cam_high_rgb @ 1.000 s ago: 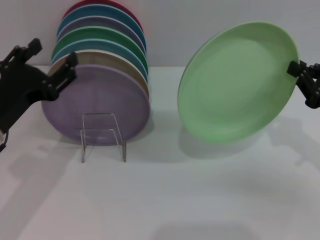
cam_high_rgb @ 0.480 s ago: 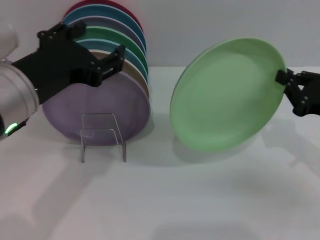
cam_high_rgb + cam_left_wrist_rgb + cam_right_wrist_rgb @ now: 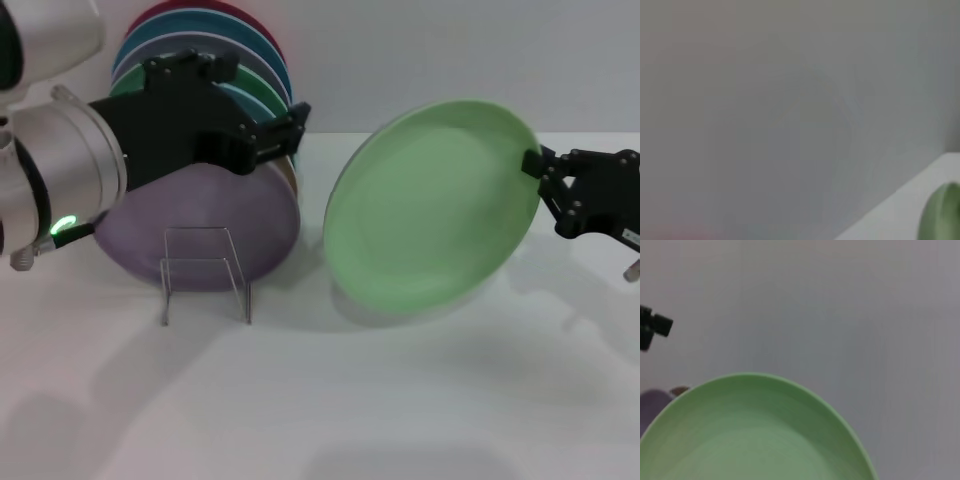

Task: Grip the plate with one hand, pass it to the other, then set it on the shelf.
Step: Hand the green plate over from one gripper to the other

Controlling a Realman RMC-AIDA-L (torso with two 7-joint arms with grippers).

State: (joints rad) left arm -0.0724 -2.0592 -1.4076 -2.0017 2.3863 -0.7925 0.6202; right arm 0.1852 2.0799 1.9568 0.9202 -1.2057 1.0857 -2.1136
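One round pale mint-green plate [image 3: 430,210], matte, tilted, rim clamped by right gripper [image 3: 545,175]

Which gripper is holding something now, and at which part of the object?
The right gripper holds the pale green plate by its right rim, tilted above the table. The left gripper holds nothing.
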